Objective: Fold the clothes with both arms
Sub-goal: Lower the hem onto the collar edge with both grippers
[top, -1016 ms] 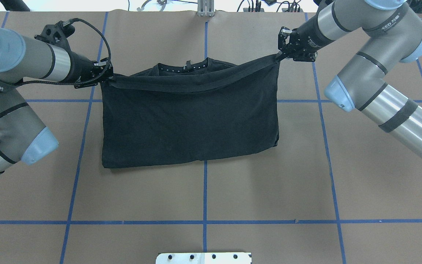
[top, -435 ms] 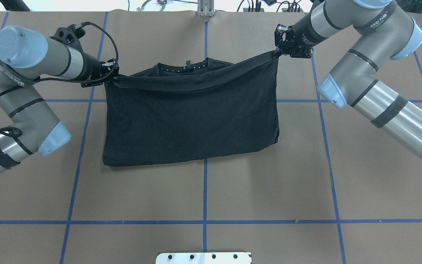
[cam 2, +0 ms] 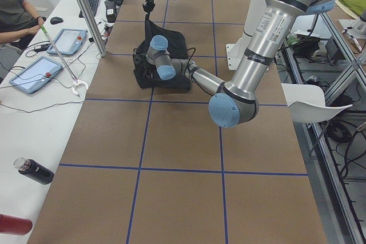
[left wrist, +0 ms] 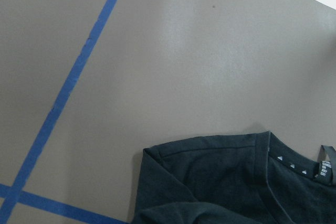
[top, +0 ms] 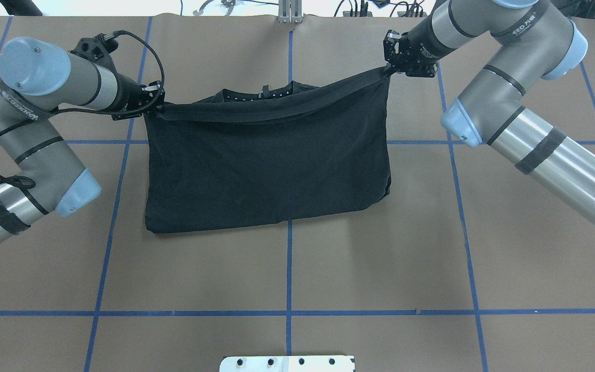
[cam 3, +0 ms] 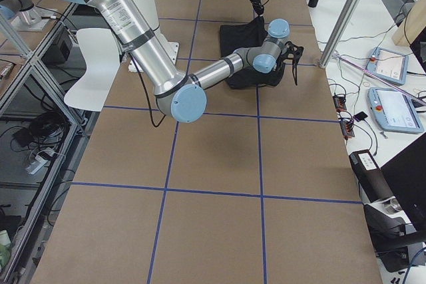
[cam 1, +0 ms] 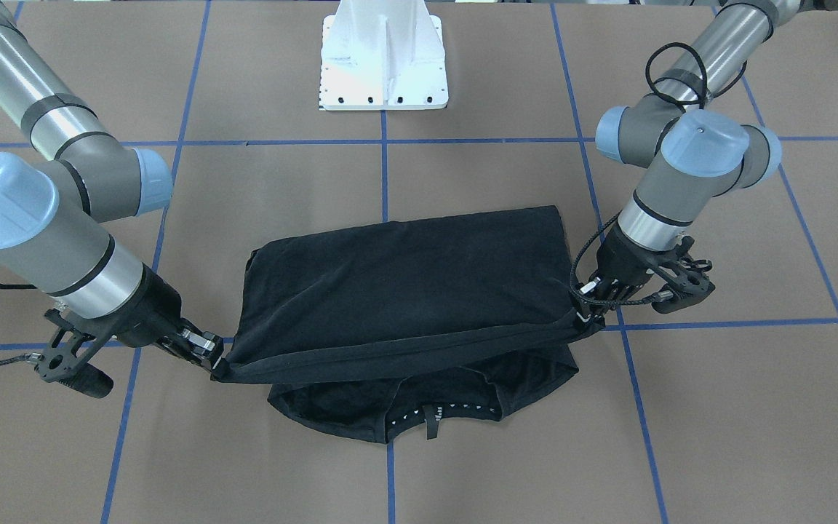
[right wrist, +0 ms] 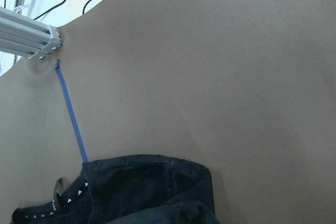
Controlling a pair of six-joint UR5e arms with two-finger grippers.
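- Right arm (top: 522,26): white print on the grey link behind the wrist reads "EED", followed by two Chinese-style characters. The start of the word is hidden round the curve of the link.
- Left arm (top: 18,106): white lettering on its grey link, upside down in the overhead view. It reads roughly "WANCE…", and the last letters are unclear.
- Silver tube (cam 2: 267,24) of the left arm, in the left side view: dark lettering runs along it, too small to read.
- Black T-shirt (left wrist: 210,182): its neck tape (left wrist: 286,160) carries a row of small white triangles and no letters.
- Tag (left wrist: 324,170) at the collar: a few lines of white print, too small to read.
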